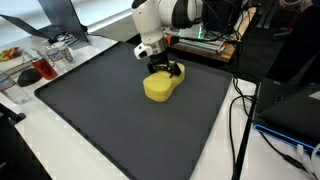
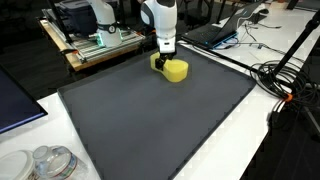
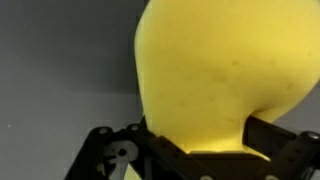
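- While it hangs low over the table (image 1: 215, 160), the hand (image 1: 168, 68) is closing its two wide-open fingers around the middle of a yellow foam piece (image 1: 157, 87), not yet gripping it
- The wrist view shows the black fingers (image 3: 268, 135) on both sides of the foam's narrow middle, with the wider, rounded end bulging away from the hand (image 3: 205, 140)
- The yellow foam piece (image 2: 177, 70) lies flat on a dark grey mat (image 2: 160, 115), its underside touching the mat in both exterior views, near the mat's edge closest to the robot's base
- The mat covers most of the white table, and the foam is the only thing on it
- Off the mat, clear plastic containers (image 1: 40, 65) sit at one corner of the table, one with something red inside
- Black cables (image 2: 290, 80) trail along one side, well apart from the foam
- A wooden rack with equipment (image 2: 100, 45) stands behind the arm
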